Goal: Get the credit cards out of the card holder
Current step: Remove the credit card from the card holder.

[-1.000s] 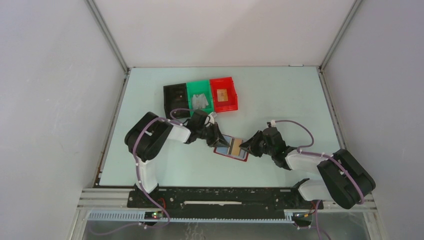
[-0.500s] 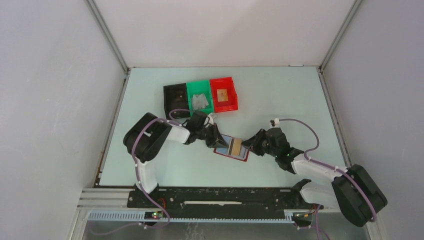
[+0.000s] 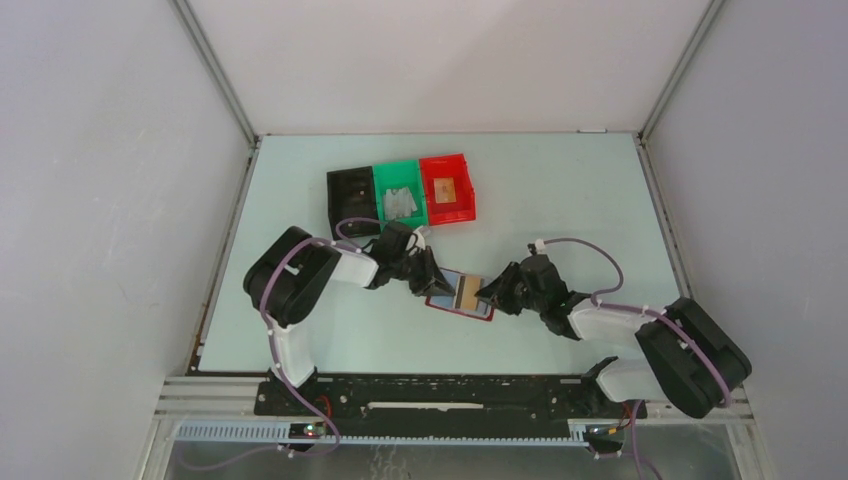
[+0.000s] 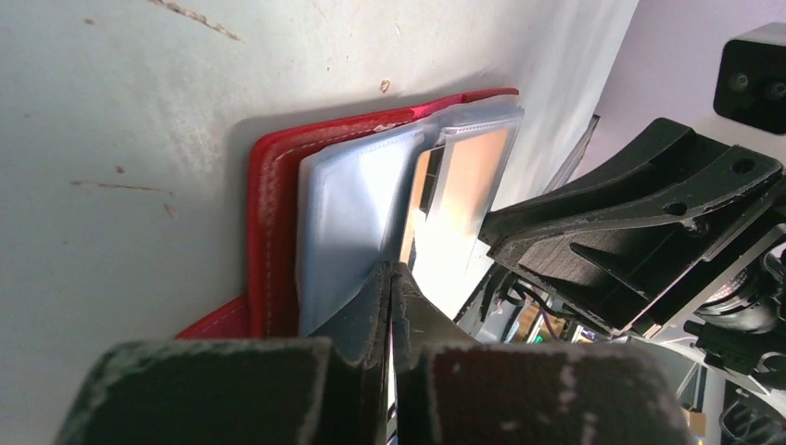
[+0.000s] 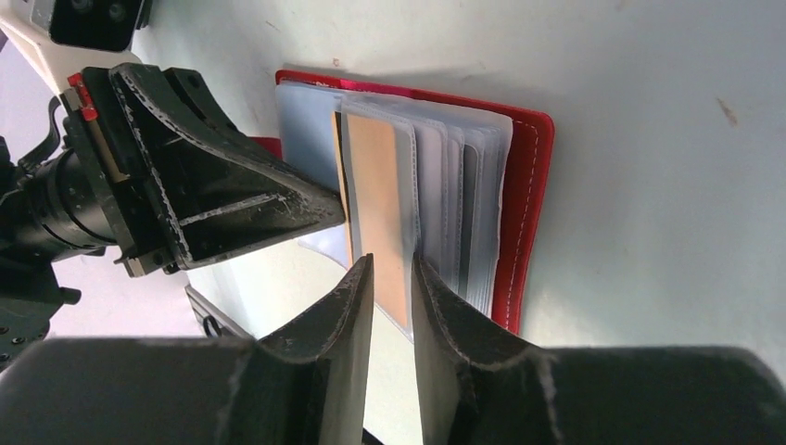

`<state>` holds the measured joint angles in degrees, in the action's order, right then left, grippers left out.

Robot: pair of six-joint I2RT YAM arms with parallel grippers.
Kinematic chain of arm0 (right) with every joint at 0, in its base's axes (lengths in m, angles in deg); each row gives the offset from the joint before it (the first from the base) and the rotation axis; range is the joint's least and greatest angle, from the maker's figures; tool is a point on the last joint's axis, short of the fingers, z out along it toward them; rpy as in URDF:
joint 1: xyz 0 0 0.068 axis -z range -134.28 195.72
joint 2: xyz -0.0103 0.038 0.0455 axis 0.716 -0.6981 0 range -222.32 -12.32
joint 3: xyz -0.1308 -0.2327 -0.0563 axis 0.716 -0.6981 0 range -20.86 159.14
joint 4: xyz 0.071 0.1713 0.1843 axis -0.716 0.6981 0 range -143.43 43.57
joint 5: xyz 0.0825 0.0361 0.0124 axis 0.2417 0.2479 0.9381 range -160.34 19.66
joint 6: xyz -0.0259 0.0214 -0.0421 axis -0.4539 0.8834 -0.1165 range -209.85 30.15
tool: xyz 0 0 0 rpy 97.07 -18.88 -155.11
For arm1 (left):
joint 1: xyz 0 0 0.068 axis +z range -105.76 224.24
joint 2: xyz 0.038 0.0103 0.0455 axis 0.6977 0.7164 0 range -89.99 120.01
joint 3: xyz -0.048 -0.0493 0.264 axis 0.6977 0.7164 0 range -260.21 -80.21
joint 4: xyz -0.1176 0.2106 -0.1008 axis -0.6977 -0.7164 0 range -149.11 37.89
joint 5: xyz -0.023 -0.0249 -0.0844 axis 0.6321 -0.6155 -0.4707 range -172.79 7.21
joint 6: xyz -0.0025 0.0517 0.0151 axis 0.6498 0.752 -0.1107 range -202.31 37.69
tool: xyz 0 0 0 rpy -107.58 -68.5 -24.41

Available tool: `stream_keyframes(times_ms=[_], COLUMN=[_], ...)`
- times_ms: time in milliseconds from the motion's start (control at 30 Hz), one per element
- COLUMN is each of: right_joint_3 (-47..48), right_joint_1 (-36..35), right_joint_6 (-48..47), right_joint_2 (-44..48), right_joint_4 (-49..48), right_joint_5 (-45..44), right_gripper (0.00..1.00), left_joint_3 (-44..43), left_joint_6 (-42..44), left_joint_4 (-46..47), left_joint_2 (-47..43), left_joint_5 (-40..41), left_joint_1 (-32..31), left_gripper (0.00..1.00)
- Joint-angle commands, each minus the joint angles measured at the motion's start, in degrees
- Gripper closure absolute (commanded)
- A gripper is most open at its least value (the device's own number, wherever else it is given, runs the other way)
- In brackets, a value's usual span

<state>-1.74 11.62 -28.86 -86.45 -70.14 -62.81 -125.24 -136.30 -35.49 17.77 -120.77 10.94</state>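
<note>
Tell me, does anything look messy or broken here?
Nothing looks broken. The card holder lies open on the table, and its clear sleeves fan out unevenly, with a tan card in one. The table has small scratches and specks.

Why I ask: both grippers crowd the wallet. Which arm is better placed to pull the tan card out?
Probably right. The right gripper stands open, fingertips astride the tan card; the left gripper is shut, its tip against the clear sleeves of the card holder.
</note>
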Motion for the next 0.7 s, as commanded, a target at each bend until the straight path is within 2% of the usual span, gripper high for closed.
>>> stream_keyframes(times_ms=[0,133,200,333,500,667], right_joint_3=[1.28,1.28,1.28,1.28,1.28,1.28], right_joint_1=[-0.42,-0.43,-0.43,-0.43,-0.43,-0.43], right_joint_6=[0.09,1.09,1.24,1.15,1.06,1.32], right_joint_2=[-4.69,-6.64,-6.88,-6.99,-7.44,-8.84], right_joint_4=[-2.69,-3.68,-3.59,-3.05,-3.16,-4.81], right_joint_5=[-0.07,0.31,0.06,-0.14,-0.03,1.26], right_gripper=[0.70,0.70,0.70,0.70,0.70,0.70], left_joint_3=[0.57,0.65,0.81,1.46,1.84,2.64], left_joint_6=[1.74,2.46,2.58,2.37,1.61,-1.44], left_joint_4=[-1.75,-3.09,-3.18,-2.59,-0.59,5.43], left_joint_2=[-2.37,-2.90,-3.10,-3.08,-2.64,-1.01], left_joint_5=[1.10,1.96,2.07,1.87,1.07,-1.20], left_joint_1=[0.36,0.41,0.49,0.69,0.78,0.78], left_gripper=[0.91,0.72,0.66,0.62,0.51,0.55])
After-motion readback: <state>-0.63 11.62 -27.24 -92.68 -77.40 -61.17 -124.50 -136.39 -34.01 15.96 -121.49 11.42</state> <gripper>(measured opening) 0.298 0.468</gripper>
